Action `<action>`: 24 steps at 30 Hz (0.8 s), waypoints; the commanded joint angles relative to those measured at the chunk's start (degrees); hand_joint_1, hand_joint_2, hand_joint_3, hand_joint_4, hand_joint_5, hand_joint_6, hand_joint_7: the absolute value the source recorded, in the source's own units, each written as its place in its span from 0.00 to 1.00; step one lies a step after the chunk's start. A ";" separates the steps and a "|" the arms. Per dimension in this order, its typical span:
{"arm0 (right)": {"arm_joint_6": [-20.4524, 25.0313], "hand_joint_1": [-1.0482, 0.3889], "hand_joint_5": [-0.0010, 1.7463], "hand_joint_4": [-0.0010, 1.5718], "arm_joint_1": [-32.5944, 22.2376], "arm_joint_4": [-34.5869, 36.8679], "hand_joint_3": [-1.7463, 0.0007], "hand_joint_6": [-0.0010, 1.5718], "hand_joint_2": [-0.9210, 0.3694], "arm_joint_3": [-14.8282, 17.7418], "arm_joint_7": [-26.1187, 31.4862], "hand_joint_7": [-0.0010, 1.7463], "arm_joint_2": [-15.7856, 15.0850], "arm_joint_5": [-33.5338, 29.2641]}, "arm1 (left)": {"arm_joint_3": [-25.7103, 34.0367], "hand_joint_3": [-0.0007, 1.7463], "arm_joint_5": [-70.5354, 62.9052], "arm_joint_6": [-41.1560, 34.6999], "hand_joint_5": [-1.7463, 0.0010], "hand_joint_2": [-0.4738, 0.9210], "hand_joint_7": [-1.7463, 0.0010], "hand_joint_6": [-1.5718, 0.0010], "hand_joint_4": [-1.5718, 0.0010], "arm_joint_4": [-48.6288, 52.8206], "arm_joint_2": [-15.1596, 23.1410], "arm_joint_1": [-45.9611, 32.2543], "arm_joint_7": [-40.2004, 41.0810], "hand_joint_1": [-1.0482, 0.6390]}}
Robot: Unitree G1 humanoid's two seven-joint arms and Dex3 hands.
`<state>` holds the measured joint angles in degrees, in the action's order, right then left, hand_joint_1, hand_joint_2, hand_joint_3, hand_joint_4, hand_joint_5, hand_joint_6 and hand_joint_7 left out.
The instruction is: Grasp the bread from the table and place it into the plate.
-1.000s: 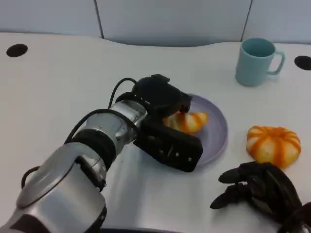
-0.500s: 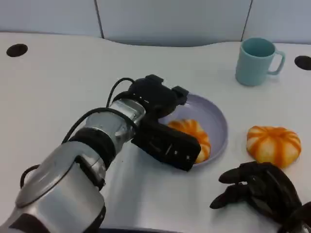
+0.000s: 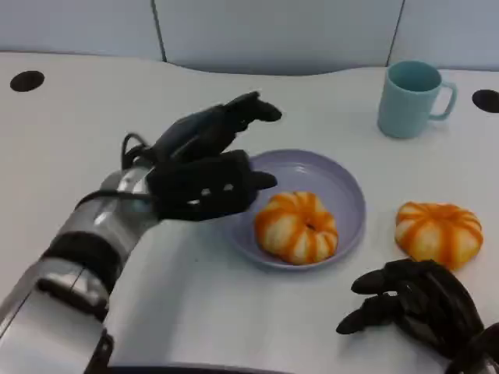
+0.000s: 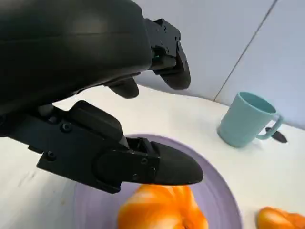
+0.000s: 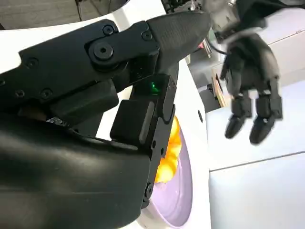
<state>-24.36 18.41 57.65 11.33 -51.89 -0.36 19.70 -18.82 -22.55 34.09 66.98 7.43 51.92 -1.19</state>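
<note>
Above plate (image 3: 347, 199) rim: left robot hand (image 3: 207, 167) fingers spread, empty; bread (image 3: 296, 227) in plate.

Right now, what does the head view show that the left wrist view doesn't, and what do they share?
The head view alone takes in the right hand resting low on the table, the silver left forearm, and the second bread whole, beside the plate. The left wrist view alone gives a close look under the left hand, whose fingers are spread and hold nothing. Both show the bread lying in the purple plate and the teal mug standing behind it.
</note>
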 commanded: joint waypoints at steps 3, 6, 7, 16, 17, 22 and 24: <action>2.14 0.26 0.08 0.93 -1.83 1.21 0.95 0.90 0.00 0.49 0.24 0.00 -0.85 -0.25 | 9.90 0.23 13.10 8.74 0.47 1.00 0.68 0.93 1.00 -6.64 2.00 -12.02 -6.67 0.13; 2.49 0.26 0.08 0.93 -1.61 1.29 0.95 0.90 0.00 0.96 -0.68 0.00 -0.85 0.35 | 14.08 0.24 20.03 12.07 0.45 1.00 0.70 0.91 0.97 -10.25 0.66 -17.60 -10.12 0.14; 2.44 0.26 0.08 0.93 -1.56 1.35 0.95 0.90 0.00 0.97 -0.52 0.00 -0.92 0.25 | 15.14 0.25 22.11 13.12 0.46 1.00 0.71 0.91 0.96 -12.10 0.22 -19.79 -11.12 0.13; 1.91 0.26 0.07 0.94 -0.31 3.43 0.95 0.90 0.00 1.09 -0.09 0.00 -1.09 -0.45 | 19.79 0.26 39.79 6.08 0.32 1.00 0.73 0.84 0.91 -31.49 -3.55 -35.56 -22.72 0.13; 1.80 0.26 0.07 0.94 -0.22 3.55 0.96 0.90 0.00 1.08 -0.09 0.00 -1.09 -0.50 | 20.19 0.26 41.81 4.27 0.30 1.00 0.73 0.83 0.90 -33.76 -4.00 -37.25 -23.76 0.13; 1.35 0.26 0.07 0.94 -0.22 3.73 0.96 0.89 0.00 1.23 -0.31 0.00 -0.93 -0.36 | 22.01 0.22 47.63 -2.73 0.26 1.00 0.71 0.79 0.88 -41.95 -5.17 -43.65 -26.80 0.13; 0.84 0.26 0.07 0.94 -0.35 3.68 0.96 0.89 0.00 1.19 -0.43 0.00 -0.89 -0.46 | 23.02 0.21 49.26 -4.74 0.25 1.00 0.71 0.78 0.88 -44.17 -5.59 -45.76 -27.27 0.13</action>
<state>-24.00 19.82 59.92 12.59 -52.76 -0.68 20.28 2.48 24.41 31.62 26.02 1.91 8.72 -27.54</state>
